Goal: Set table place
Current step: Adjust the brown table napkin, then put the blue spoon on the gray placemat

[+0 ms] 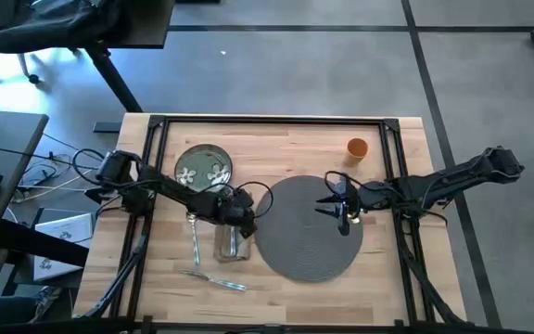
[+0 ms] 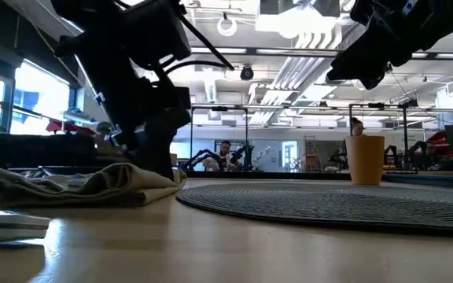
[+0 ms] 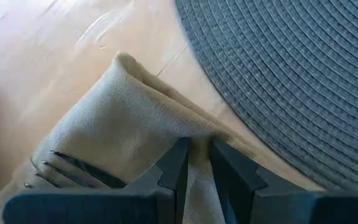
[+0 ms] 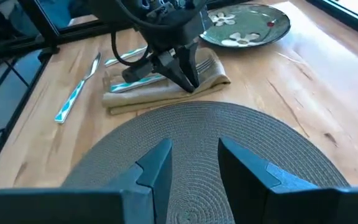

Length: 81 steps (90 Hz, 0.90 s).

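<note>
Left hand is sitting over the beige napkin, just left of the grey mat. Right hand is hovering over the mat. Green plate and orange cup are resting on the bench.

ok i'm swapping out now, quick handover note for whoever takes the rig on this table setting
Left tool: shut on the beige napkin, pinching a fold at the edge nearest the grey mat.
Right tool: open, empty, over the mat.
Things: napkin lies on the table just left of the mat, with a fork on it; two more pieces of cutlery on the wood nearby. Green floral plate sits behind the napkin, off the mat. Orange cup stands at the far right, off the mat.
Done: mat is down.
Left: plate onto the mat, napkin, cutlery and cup arranged around it.
</note>
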### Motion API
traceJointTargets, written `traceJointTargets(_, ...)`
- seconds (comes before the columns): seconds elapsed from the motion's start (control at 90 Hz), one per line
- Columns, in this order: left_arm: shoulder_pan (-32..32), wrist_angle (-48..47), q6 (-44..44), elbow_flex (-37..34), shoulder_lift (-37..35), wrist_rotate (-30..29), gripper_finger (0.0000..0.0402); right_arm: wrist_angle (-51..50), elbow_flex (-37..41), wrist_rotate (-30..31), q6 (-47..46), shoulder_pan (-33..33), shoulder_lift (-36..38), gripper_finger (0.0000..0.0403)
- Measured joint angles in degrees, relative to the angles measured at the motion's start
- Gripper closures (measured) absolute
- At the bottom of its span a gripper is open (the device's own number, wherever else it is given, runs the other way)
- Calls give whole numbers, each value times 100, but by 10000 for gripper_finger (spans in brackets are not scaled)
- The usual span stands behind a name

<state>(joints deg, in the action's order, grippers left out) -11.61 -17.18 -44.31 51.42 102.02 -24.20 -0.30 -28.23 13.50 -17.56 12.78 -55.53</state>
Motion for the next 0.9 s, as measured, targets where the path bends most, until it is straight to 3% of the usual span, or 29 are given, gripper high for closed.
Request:
traceJointTargets(0.356,-196,-467,157,214,-1224,17,349,23,0,2,-40,-2,0,293)
traceJointTargets(0.5,-185,-396,86,225,-1563,-29,348,109,0,0,-739,2,0,293)
traceJointTargets(0.7,4,-1020,-433,220,-1858,860,306,135,0,-57,-776,2,0,293)
traceJointTargets(0.9,-415,-2382,-1731,220,-1911,1876,246,-109,0,16,-639,1,0,290)
